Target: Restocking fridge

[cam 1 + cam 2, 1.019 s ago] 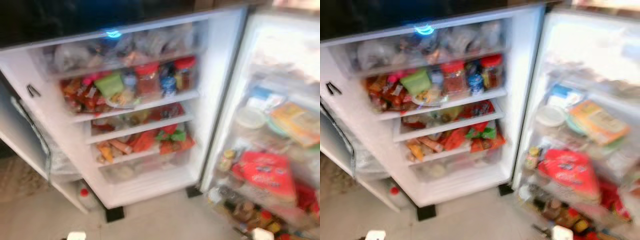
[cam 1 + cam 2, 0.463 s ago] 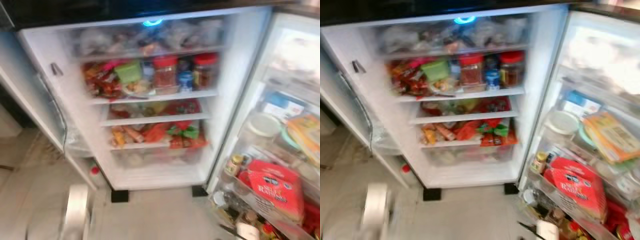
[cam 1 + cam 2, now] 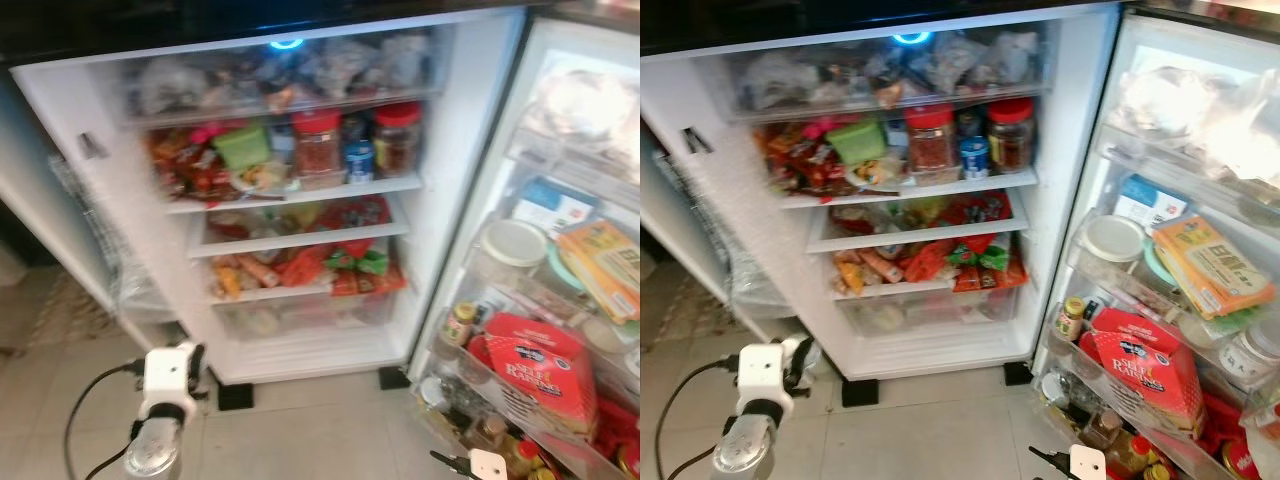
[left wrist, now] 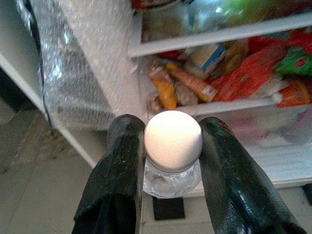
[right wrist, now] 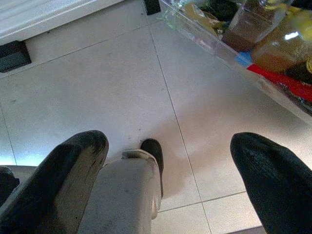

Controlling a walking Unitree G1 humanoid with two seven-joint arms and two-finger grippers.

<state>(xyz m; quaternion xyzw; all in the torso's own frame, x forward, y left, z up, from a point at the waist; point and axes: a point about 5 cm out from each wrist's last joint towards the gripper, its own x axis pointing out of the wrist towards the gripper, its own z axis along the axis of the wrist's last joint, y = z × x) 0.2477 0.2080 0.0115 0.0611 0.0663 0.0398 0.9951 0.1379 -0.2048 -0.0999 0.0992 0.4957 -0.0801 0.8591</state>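
White-capped jar (image 4: 172, 146) sits clamped in my left hand (image 4: 170, 161); my right hand (image 5: 165, 161) hangs open over the floor (image 5: 122, 73). I should keep it upright and aim for a gap on a fridge shelf (image 3: 910, 190).

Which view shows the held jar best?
The left wrist view: the jar, clear with a white lid, sits between the left gripper's black fingers, close up before the fridge shelves. In the eye views the left arm is low in front of the fridge, and the jar cannot be made out there.
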